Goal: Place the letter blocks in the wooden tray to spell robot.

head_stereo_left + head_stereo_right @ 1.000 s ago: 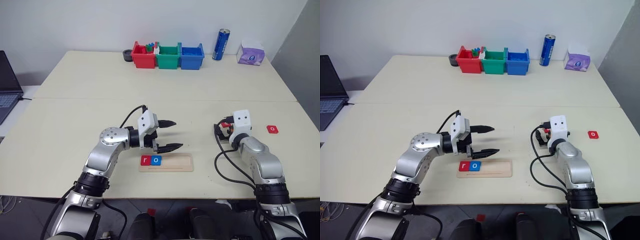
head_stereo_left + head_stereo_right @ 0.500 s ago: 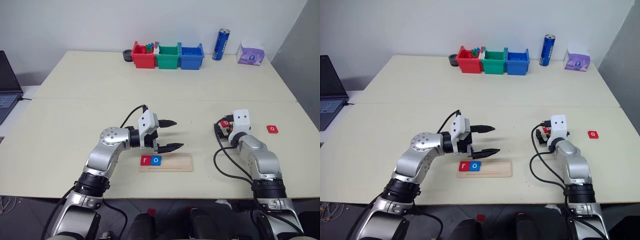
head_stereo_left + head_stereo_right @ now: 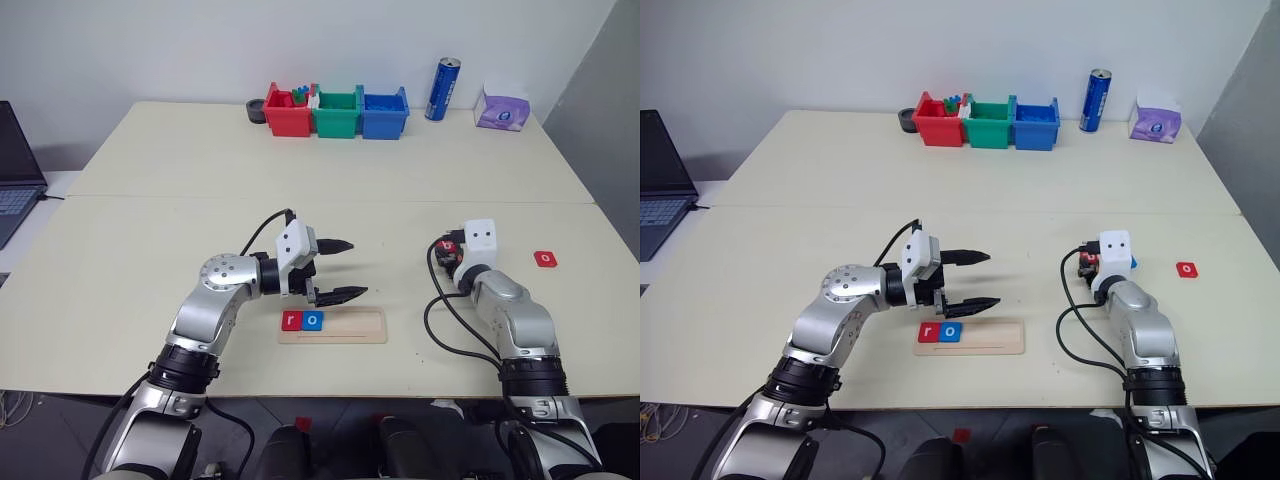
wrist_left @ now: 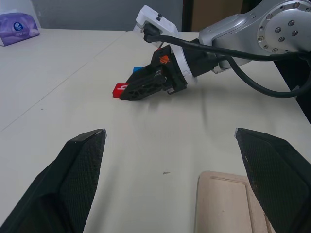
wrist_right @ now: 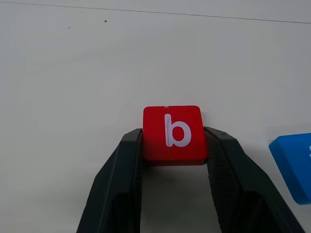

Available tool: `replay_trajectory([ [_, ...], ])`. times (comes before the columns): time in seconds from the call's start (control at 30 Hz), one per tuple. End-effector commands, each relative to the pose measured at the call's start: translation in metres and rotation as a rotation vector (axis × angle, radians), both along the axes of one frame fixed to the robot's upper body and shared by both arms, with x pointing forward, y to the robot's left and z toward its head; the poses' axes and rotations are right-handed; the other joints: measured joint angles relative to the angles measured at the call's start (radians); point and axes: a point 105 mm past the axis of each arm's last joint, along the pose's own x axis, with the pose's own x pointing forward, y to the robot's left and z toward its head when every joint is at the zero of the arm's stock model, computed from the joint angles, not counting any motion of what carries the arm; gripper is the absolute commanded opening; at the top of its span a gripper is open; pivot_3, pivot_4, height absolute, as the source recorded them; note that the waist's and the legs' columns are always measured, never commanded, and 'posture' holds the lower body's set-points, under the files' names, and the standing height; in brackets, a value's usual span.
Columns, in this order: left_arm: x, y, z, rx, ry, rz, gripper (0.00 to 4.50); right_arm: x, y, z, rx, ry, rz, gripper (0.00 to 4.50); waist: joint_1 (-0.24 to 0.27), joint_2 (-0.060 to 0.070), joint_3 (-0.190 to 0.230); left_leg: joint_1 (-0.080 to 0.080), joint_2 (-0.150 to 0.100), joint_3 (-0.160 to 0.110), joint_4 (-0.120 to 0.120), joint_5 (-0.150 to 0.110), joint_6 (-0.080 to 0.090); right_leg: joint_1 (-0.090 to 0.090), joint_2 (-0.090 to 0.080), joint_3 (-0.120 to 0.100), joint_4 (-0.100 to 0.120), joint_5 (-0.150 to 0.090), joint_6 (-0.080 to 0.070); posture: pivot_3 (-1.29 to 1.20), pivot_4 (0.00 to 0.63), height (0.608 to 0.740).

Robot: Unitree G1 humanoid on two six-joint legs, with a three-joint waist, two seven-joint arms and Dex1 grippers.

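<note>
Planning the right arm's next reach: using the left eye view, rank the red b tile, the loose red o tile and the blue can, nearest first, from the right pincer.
1. Small red square b tile, between the right pincer's fingers.
2. Loose red square o tile, on the table to its right.
3. Tall blue metal can, upright at the table's far edge.

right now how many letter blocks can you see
5. Red r and blue o sit in the wooden tray. Red b is between the right hand's fingers, a blue block lies beside it, and red o lies further right.
</note>
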Motion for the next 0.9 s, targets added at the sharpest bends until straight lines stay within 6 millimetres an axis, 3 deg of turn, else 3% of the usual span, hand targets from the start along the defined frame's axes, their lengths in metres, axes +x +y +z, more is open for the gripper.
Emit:
replay_trajectory([
  [0.03,-0.004,-0.006,0.013,-0.016,-0.049,-0.039,4.50,-0.002,-0.005,0.012,-0.006,-0.040,-0.017,1.45,0.000,0.000,0.000,0.000,0.000,0.000,0.000,0.000,0.000,0.000,0.000,0.000,0.000,0.000,0.000,0.00,0.150,0.740],
  [0.17,-0.008,-0.005,0.014,-0.014,-0.051,-0.052,4.50,-0.017,-0.004,0.018,-0.004,-0.032,0.003,1.45,0.001,0.000,0.000,0.000,0.000,0.000,0.000,0.000,0.000,0.000,0.000,0.000,0.000,0.000,0.000,0.00,0.150,0.740],
  [0.53,-0.053,0.009,0.008,0.056,-0.014,-0.203,4.50,-0.116,0.011,0.021,-0.025,0.123,0.031,1.45,-0.002,0.001,0.000,0.000,0.001,0.000,-0.002,0.000,0.000,-0.001,0.000,0.000,0.000,0.000,0.000,0.00,0.150,0.740],
  [0.73,-0.058,0.010,0.007,0.064,-0.005,-0.212,4.50,-0.132,0.019,0.015,-0.031,0.198,0.014,1.45,-0.001,0.001,0.000,0.000,0.000,0.000,-0.001,0.000,0.000,0.000,0.001,0.000,-0.001,-0.001,0.001,0.00,0.150,0.740],
  [0.9,-0.059,0.010,0.007,0.068,-0.003,-0.220,4.50,-0.133,0.029,0.016,-0.030,0.214,0.038,1.45,-0.002,0.001,0.000,0.000,0.000,0.000,-0.001,0.000,0.000,0.000,0.001,0.000,-0.001,-0.001,0.001,0.00,0.150,0.740],
])
